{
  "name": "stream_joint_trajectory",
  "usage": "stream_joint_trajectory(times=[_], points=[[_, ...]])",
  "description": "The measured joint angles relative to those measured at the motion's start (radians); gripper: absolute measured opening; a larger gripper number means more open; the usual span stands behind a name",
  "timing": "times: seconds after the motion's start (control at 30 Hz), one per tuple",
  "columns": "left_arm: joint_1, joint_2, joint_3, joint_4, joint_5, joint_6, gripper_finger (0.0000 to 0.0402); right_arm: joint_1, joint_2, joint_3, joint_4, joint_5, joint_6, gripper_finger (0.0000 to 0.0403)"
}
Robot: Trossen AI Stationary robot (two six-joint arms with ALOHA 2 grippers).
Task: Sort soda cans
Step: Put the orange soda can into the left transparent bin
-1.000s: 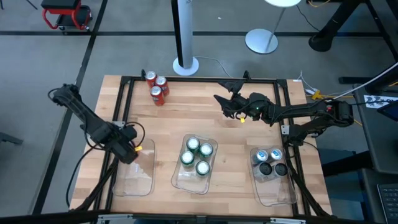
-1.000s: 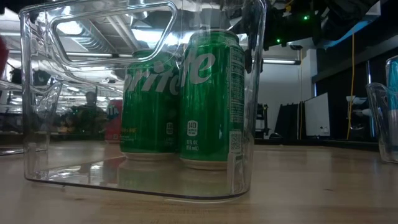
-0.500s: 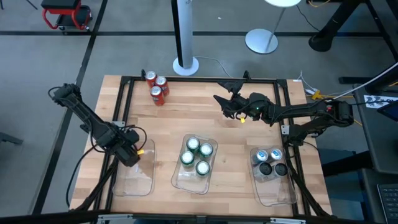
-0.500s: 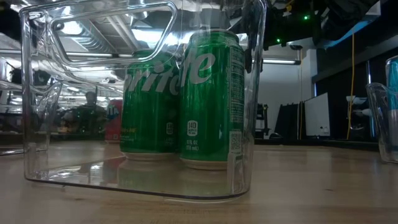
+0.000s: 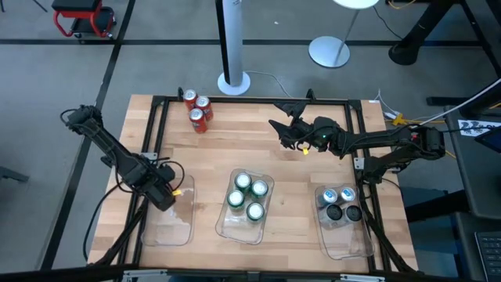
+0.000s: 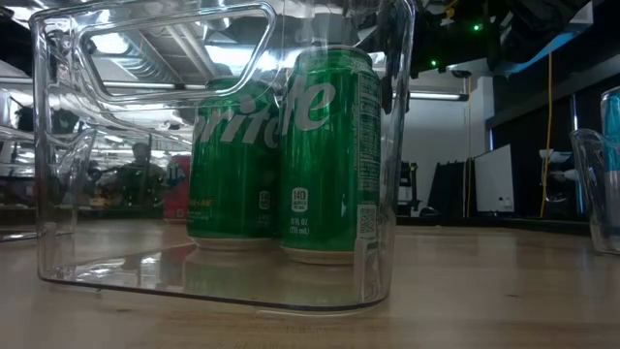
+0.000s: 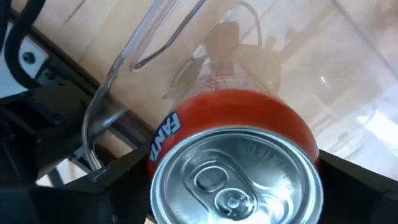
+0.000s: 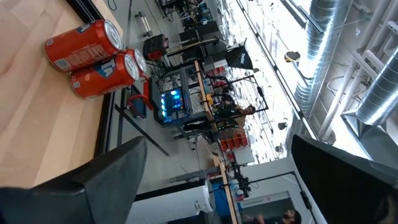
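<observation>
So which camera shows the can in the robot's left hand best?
The left wrist view: the red can fills the picture between the left gripper fingers, over the clear tray. From above the gripper hides it. The low and right wrist views miss it.

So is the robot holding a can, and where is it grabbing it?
Yes: the left hand grips a red can by its sides, near the top. The right hand is empty.

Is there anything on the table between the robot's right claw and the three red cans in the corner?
No. In the high view, only bare wooden table lies between the right gripper and the three red cans.
</observation>
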Motion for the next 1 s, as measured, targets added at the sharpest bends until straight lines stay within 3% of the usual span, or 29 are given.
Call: stream_joint_trajectory(times=[0.7,1.0], points=[[0.0,-0.004,0.035,-0.022,0.047,0.038,0.0336,0.0,0.0,0.0,0.0,-0.018,0.0,0.0399],[0.009,-0.004,0.138,-0.164,-0.038,0.034,0.0336,0.0,0.0,0.0,0.0,-0.018,0.0,0.0399]])
